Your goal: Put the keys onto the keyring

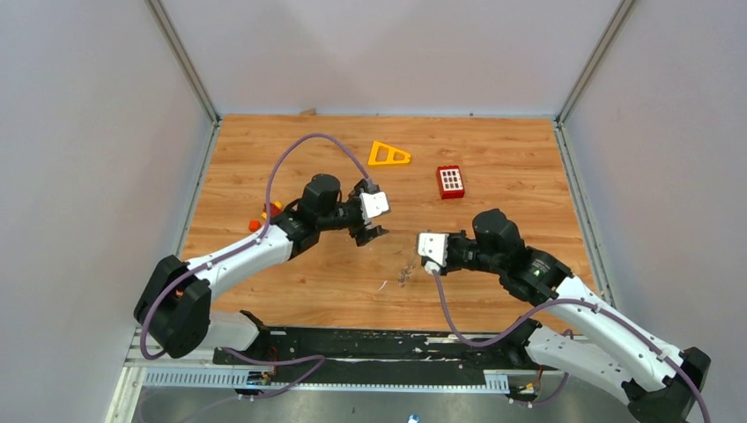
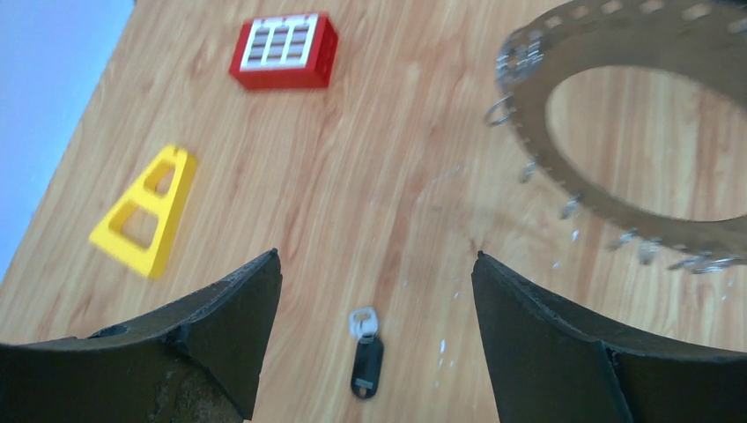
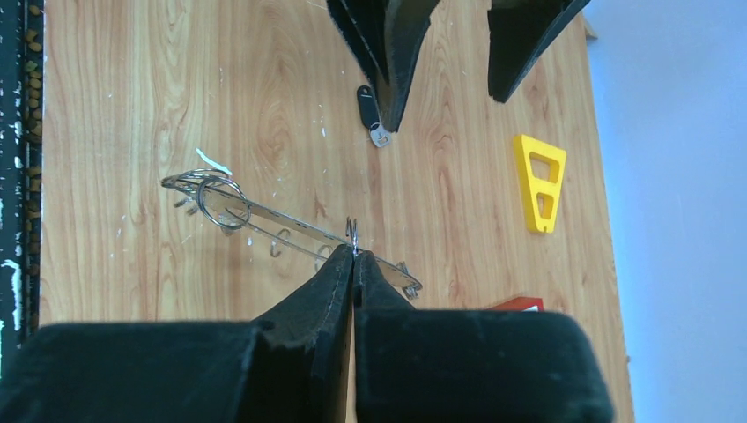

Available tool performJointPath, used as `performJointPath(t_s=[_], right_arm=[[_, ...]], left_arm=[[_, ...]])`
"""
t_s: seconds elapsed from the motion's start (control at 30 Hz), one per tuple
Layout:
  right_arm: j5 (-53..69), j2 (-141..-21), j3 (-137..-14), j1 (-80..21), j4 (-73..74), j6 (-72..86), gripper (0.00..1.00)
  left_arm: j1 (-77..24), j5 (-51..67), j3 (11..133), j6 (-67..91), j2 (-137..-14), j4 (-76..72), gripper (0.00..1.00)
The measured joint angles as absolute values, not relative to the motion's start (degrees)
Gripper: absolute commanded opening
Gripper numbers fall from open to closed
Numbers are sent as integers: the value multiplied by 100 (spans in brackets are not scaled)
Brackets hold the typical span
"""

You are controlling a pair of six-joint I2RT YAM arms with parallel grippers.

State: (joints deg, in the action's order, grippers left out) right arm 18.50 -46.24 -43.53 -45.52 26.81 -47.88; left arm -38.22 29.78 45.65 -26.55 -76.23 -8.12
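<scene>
The keyring (image 3: pixel 264 216) is a flat grey ring with small wire loops on its rim. My right gripper (image 3: pixel 354 256) is shut on its rim and holds it tilted, well above the wood. The ring shows at the upper right of the left wrist view (image 2: pixel 524 123) and small in the top view (image 1: pixel 406 275). A key (image 2: pixel 367 357), black-headed with a silvery end, lies flat on the table. My left gripper (image 2: pixel 377 256) is open and empty, hovering well above the key, left of the ring. The key also shows in the right wrist view (image 3: pixel 366 104).
A yellow-orange triangular frame (image 1: pixel 388 155) and a red keypad block (image 1: pixel 450 181) lie farther back on the wooden table. Small orange and red pieces (image 1: pixel 264 216) sit beside the left arm. Grey walls close in the table's left, right and far sides.
</scene>
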Motion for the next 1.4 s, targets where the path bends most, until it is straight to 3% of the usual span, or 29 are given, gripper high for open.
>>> performJointPath(t_s=[0.23,0.47,0.57,0.9,1.4], right_arm=[[1959,-4580,-4405,-4115,2880,-4340,0],[2130,-4609,-4473,-3704,3022,-4069,0],[2163,-4609,-4473,-3627,3061,-4029,0],[2174,-4606,-4473,-3498,3063,-4014,0],[2204,-4595,-4462,-3428,3063,-4016,0]], left_arm=[[-3771,2058,5478,-2902,-8162,829,95],[-3726,1732,6512,-3186,-9378,2071,70],[-3658,1782,7161,-3293,-10042,2617,66],[-3422,1955,8683,-3264,-11474,3894,62],[-3413,2110,8737,-3133,-11736,4289,58]])
